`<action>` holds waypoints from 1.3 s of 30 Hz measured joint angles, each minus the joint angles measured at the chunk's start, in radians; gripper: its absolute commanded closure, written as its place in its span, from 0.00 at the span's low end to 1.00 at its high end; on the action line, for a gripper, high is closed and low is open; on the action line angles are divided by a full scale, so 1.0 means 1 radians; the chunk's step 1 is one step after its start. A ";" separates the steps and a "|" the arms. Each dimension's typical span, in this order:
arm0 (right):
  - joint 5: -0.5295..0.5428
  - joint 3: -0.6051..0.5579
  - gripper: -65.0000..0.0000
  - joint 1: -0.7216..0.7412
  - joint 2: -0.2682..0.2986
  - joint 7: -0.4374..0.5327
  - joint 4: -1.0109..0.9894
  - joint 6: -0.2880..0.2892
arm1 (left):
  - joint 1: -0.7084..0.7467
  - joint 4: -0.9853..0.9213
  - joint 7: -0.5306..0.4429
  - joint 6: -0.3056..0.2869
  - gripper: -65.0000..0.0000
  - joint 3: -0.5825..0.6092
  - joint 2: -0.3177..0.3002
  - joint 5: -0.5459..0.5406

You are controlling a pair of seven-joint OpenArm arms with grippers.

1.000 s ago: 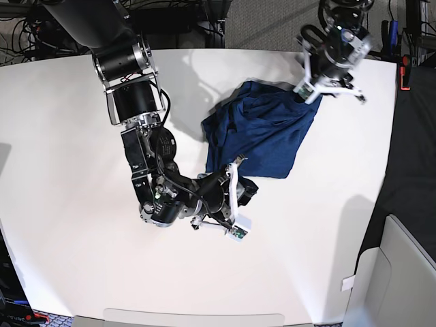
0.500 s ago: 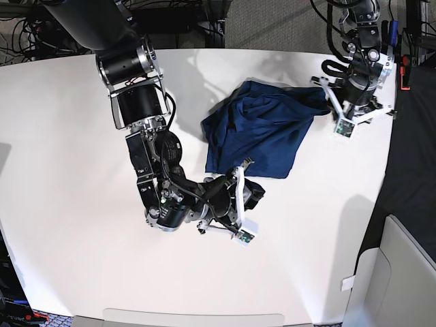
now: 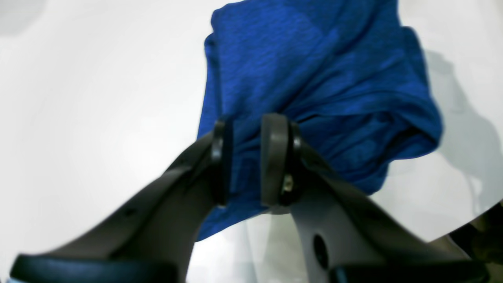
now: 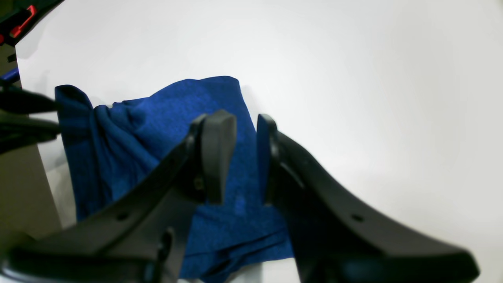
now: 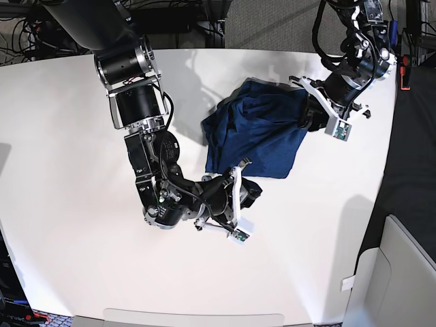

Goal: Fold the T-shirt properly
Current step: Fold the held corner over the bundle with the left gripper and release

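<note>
On the near side of the plain white table (image 5: 82, 259), well above the surface: the right arm's black two-fingered gripper (image 5: 238, 194), fingers partly closed above the near corner of the large dark blue, slightly heathered knit T-shirt (image 5: 262, 133) (the right wrist view shows only a narrow gap between the pads, with blue cloth showing through it and running on past them).

Beyond it, toward the table's far right: the shirt itself, bunched and creased rather than spread, long axis running diagonally from that near corner up to the far right edge.

Farther still, at that far edge: the left arm's grey-fingered gripper (image 5: 315, 114), likewise hovering above the shirt, nothing held between the pads in the left wrist view.

So, one empty gripper over each end of the diagonal, cloth slack between; neither arm nearer the middle. Likely next: the left gripper going back to the shirt's far edge, the right one staying clear, before any fold.
</note>
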 measured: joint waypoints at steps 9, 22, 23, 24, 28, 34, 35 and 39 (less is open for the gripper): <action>-0.001 0.003 0.81 0.031 -0.002 0.000 -0.010 0.000 | -0.002 -0.078 0.000 0.001 0.84 0.169 0.005 0.006; 0.000 0.000 0.81 0.031 -0.002 0.001 -0.010 0.000 | 0.001 -0.160 0.088 0.005 0.84 0.497 -0.079 0.002; 0.000 0.000 0.81 0.030 -0.003 0.001 -0.010 0.000 | 0.003 -0.160 0.105 0.003 0.84 0.507 -0.084 0.004; 0.000 0.000 0.81 0.030 -0.003 0.001 -0.010 0.000 | 0.004 -0.156 0.112 0.003 0.84 0.513 -0.084 0.001; -0.048 0.000 0.81 0.031 -0.009 0.001 -0.010 0.000 | 0.016 -0.088 0.106 0.004 0.84 0.492 -0.084 -0.001; -0.222 -0.007 0.81 0.030 -0.062 0.011 -0.010 0.005 | 0.066 -0.023 0.107 0.004 0.84 0.298 -0.084 0.002; -0.251 -0.008 0.81 0.030 -0.062 0.012 -0.010 0.004 | 0.070 -0.023 0.107 0.005 0.84 0.272 -0.084 0.003; -0.373 -0.071 0.81 0.036 -0.034 0.006 -0.011 -0.001 | 0.070 -0.020 0.109 0.009 0.84 0.232 -0.046 -0.012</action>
